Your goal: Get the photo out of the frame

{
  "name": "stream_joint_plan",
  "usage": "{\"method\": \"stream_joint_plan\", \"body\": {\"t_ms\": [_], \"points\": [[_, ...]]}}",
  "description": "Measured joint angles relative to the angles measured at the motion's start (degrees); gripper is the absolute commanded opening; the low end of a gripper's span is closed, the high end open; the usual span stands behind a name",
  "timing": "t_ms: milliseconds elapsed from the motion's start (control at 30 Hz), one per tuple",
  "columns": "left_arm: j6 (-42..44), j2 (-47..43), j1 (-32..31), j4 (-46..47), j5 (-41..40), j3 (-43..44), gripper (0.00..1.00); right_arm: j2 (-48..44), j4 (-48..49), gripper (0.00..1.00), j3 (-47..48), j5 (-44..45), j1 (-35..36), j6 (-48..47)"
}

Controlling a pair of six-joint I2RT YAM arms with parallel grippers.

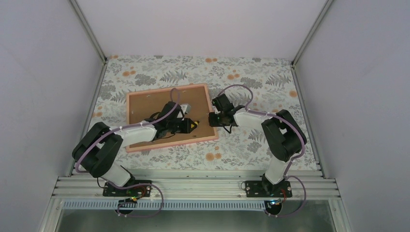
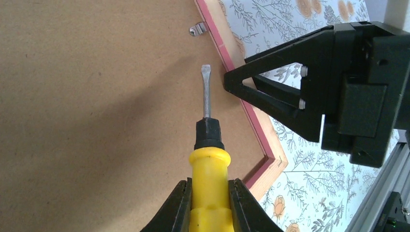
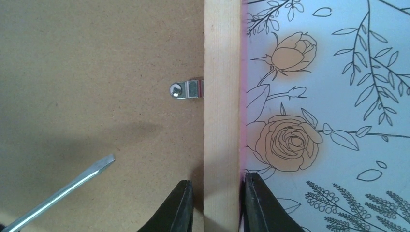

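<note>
Brown fibreboard backing is all that shows of the picture's insides from where I stand. The pale wooden frame with its pink-edged rim lies face down on the floral-print tablecloth, so the photo must sit underneath that board, hidden from every view. On the left, the left gripper is pinched tight on the yellow plastic handle of a flat-bladed screwdriver. Its steel tip is near the board and short of the small silver metal retaining clip fixed beside the right-hand rail. Further right, the right gripper straddles that bare wood rail, a finger close on each side, though whether they truly squeeze it I cannot tell. I'd guess the print itself is light, thin and floppy, easily creased or scuffed, and slick on its face. It would best be taken by an edge or corner once the clip is turned and the stiff board lifted away, with a gentle pinch rather than a hard one.
</note>
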Motion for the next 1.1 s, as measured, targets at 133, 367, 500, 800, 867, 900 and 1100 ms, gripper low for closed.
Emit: {"method": "stream_joint_plan", "body": {"t_ms": [133,367,500,800,867,900,1100], "points": [[0.4,2.1,0.0,0.8,0.3,1.0,0.02,0.0,0.0,0.14,0.0,0.0,0.0,-0.2],[0.6,5.5,-0.2,1.4,1.0,3.2,0.02,0.0,0.2,0.12,-0.2,-0.2,-0.1,-0.2],[0.6,7.0,-0.3,1.8,1.2,4.1,0.02,0.0,0.5,0.11,-0.3,-0.3,-0.1,-0.2],[0.5,9.7,-0.4,3.3,1.0,5.5,0.02,0.0,1.4,0.10,-0.5,-0.4,0.0,-0.2],[0.5,10.0,-0.4,3.6,0.7,5.6,0.02,0.0,1.4,0.09,-0.6,-0.4,0.0,-0.2],[0.5,10.2,-0.4,3.9,0.6,5.7,0.02,0.0,1.4,0.09,-0.6,-0.4,0.0,-0.2],[0.2,11.2,-0.5,5.2,-0.7,6.0,0.02,0.0,1.5,0.09,-0.6,-0.5,0.0,-0.1]]}}
